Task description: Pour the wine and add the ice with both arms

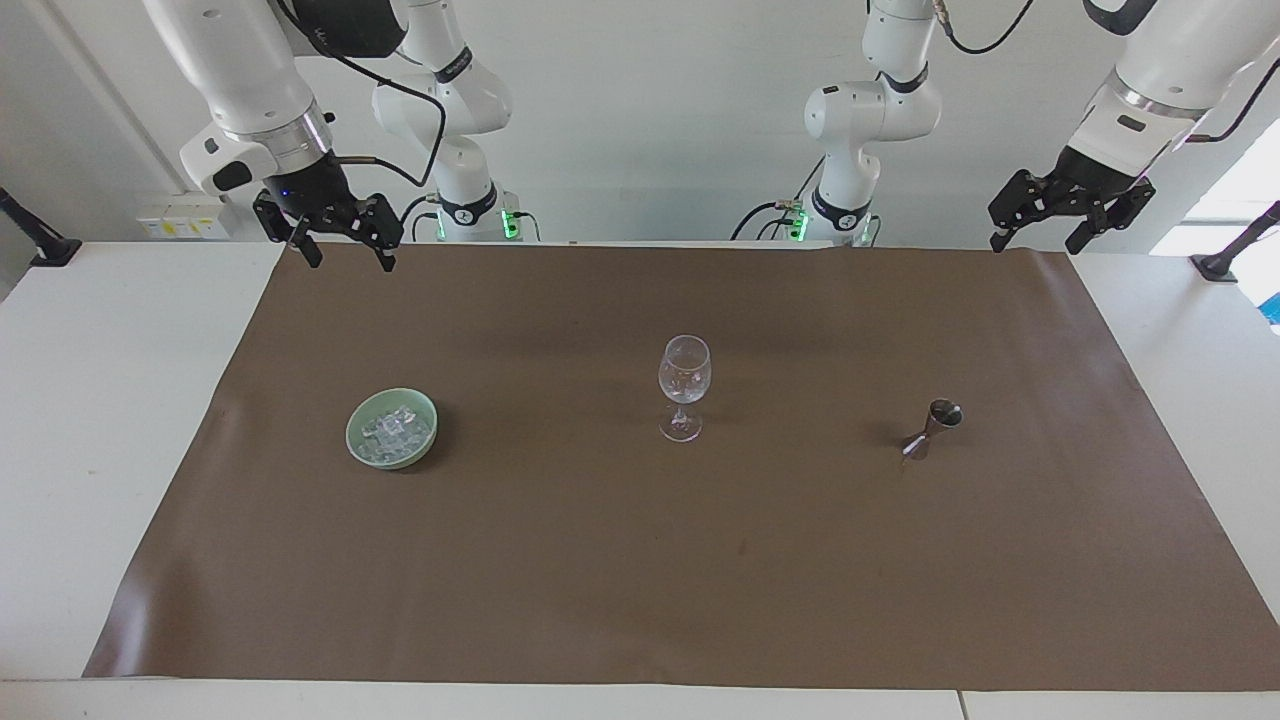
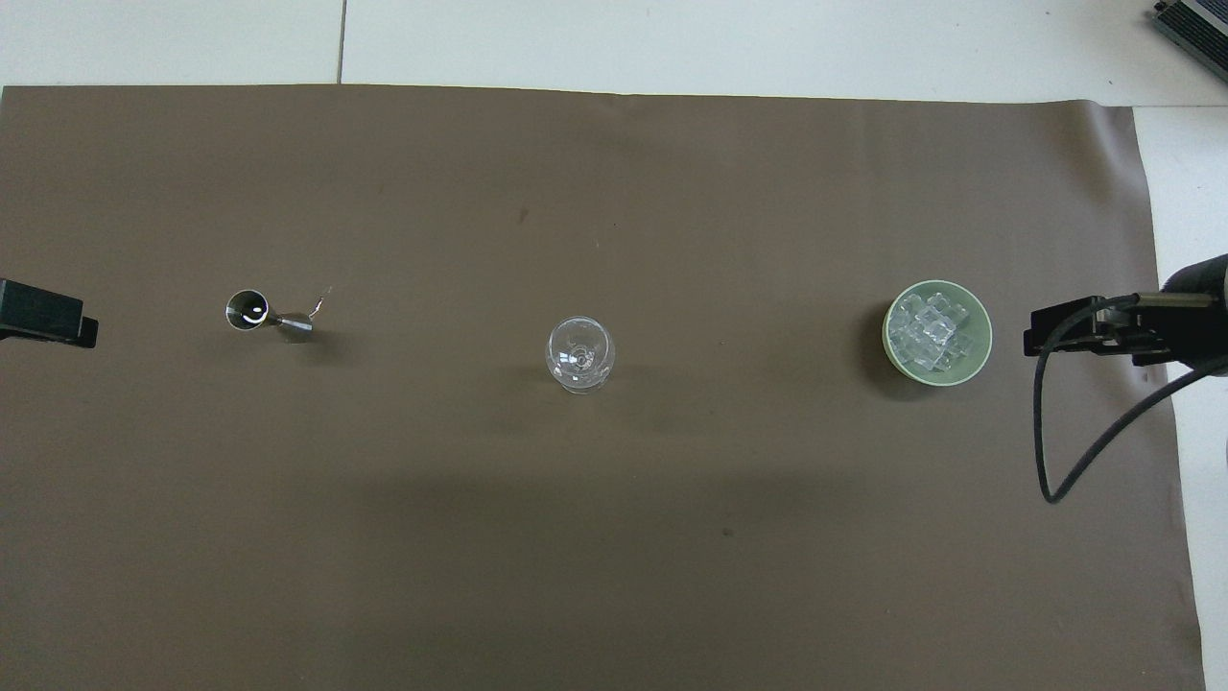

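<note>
An empty clear wine glass (image 1: 684, 385) (image 2: 580, 354) stands upright mid-mat. Toward the right arm's end, a pale green bowl (image 1: 357, 440) (image 2: 984, 336) holds the ice (image 1: 394, 428) (image 2: 929, 331), a heap of clear cubes. Toward the left arm's end stands a small metal jigger (image 1: 935, 430) (image 2: 264, 315); I cannot tell whether it holds wine. My right gripper (image 1: 350, 258) (image 2: 1065, 331) hangs open and empty above the mat's end on the bowl's side. My left gripper (image 1: 1037, 243) (image 2: 43, 317) hangs open and empty above the mat's end on the jigger's side. Both arms wait.
A brown mat (image 1: 640, 560) (image 2: 614, 537) covers most of the white table (image 1: 110, 400). A black cable (image 2: 1055, 451) loops down from the right wrist. Black clamps (image 1: 40, 245) (image 1: 1225, 262) sit at both table ends.
</note>
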`<state>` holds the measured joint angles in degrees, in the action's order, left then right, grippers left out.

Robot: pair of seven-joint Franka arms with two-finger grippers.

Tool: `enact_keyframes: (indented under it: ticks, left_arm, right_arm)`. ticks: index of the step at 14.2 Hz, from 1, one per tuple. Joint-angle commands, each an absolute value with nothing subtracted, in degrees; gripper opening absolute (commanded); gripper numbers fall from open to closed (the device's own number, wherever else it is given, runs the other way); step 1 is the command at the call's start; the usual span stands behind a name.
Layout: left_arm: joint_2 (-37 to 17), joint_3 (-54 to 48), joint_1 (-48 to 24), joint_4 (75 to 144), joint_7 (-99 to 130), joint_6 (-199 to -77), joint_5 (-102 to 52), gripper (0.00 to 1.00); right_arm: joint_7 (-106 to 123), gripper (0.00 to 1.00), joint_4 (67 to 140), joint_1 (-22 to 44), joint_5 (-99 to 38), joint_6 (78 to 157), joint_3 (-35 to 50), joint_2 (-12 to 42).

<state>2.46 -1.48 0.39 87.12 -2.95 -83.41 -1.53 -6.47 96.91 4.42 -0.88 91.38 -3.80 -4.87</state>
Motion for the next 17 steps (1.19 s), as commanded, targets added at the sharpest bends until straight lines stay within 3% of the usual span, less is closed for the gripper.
enact_keyframes:
  ticks: [1,17]
  left_arm:
    - [2.72,-1.41,0.18,86.84,-3.60,-82.44,-1.05,1.00]
    - [3.69,-1.49,-0.88,88.95,-3.87,-82.88,-0.97,1.00]
  right_arm:
    - [-5.01,1.00,98.00,4.48,-1.23,92.02,-3.96,-5.80]
    - [-5.01,1.00,98.00,4.48,-1.23,92.02,-3.96,-5.80]
